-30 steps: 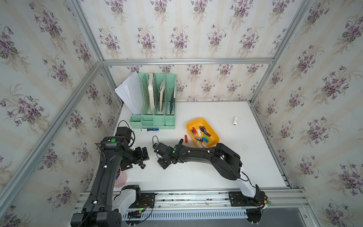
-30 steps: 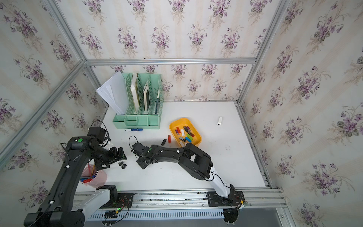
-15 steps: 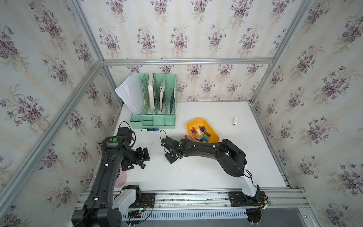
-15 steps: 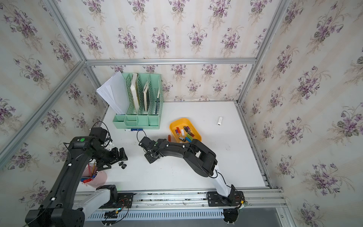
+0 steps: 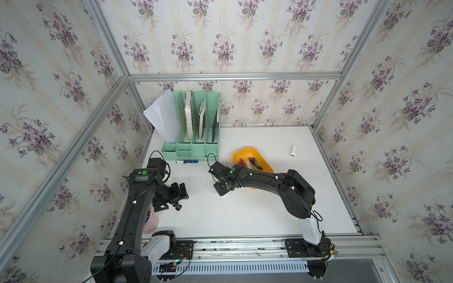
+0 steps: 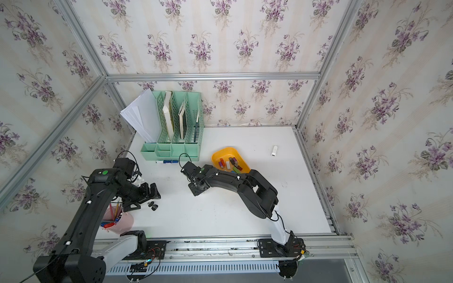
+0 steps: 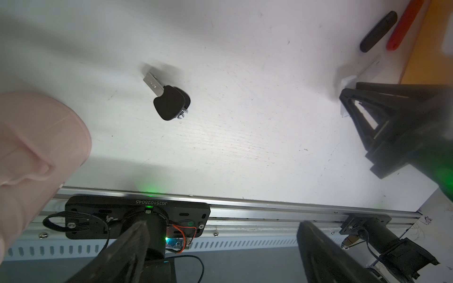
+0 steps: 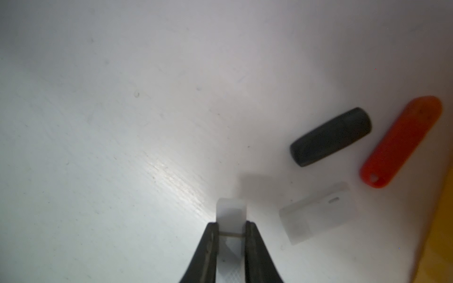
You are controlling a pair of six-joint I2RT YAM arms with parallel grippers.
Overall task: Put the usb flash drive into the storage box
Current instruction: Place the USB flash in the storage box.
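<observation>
holding a white usb flash drive (image 8: 231, 210) between its two fingers, my right gripper (image 8: 231, 227) is clamped on the drive's sides, and one end of the drive pokes out past the fingertips. i cannot tell from the wrist view whether the drive touches the table (image 5: 245, 215) or hangs just above it. just ahead of the tips and off to one side lie a black drive (image 8: 331, 137), a red drive (image 8: 402, 142) and a pale frosted piece (image 8: 316, 213), all flat on the table and apart from the fingers. the storage box (image 5: 245, 154) sits near the same gripper (image 5: 221, 190), back beside its wrist, with the forearm covering one end in both top views. it has several coloured drives inside, and the held drive is outside it.

my left gripper (image 7: 223, 224) has its jaws spread wide with nothing between them. a black swivel drive (image 7: 170, 103) with a bare metal plug lies on the table ahead of its fingertips, clear of both fingers. a pink cup (image 7: 36, 147) stands close beside that gripper. a small white stick (image 5: 293, 150) lies well beyond the box, far from both grippers.
</observation>
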